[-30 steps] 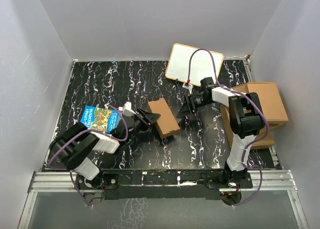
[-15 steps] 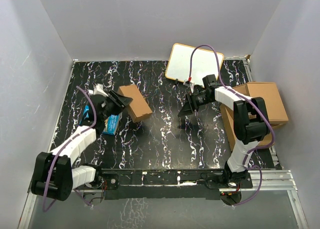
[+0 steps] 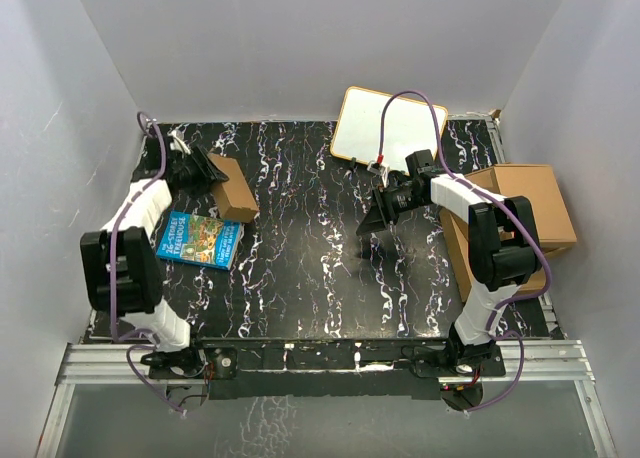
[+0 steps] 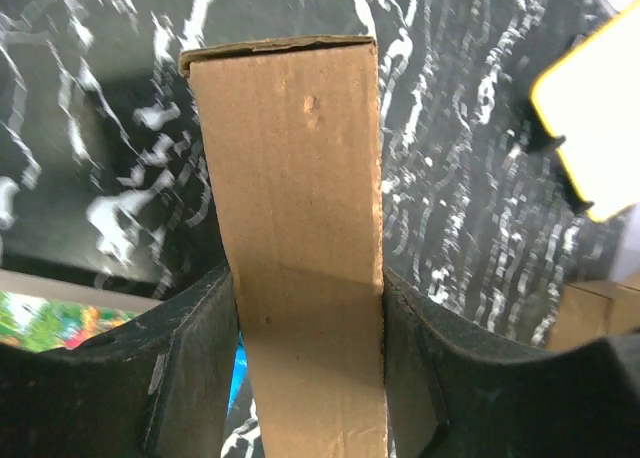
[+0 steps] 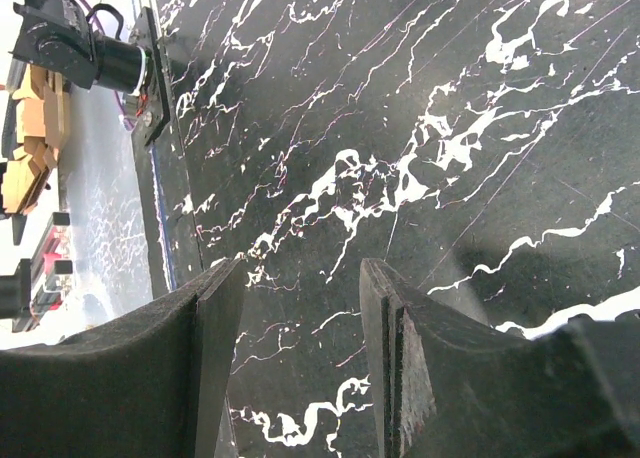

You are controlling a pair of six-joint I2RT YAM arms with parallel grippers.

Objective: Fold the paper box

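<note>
Left jaws clamp paper box (image 4: 300, 228) (right jaws empty).

Only the blue picture book (image 3: 200, 240), at nine o'clock on the table (image 3: 330, 268), bears cover lettering, reading "26-Storey Treehouse".

small brown cardboard paper box (image 3: 232, 186): plain tan, unprinted | flat black tabletop (image 3: 300, 278): white marble veining | thin blue picture book (image 3: 200, 240): cover (green and orange artwork) | rectangular whiteboard (image 3: 365, 123): white, yellow rim
</note>
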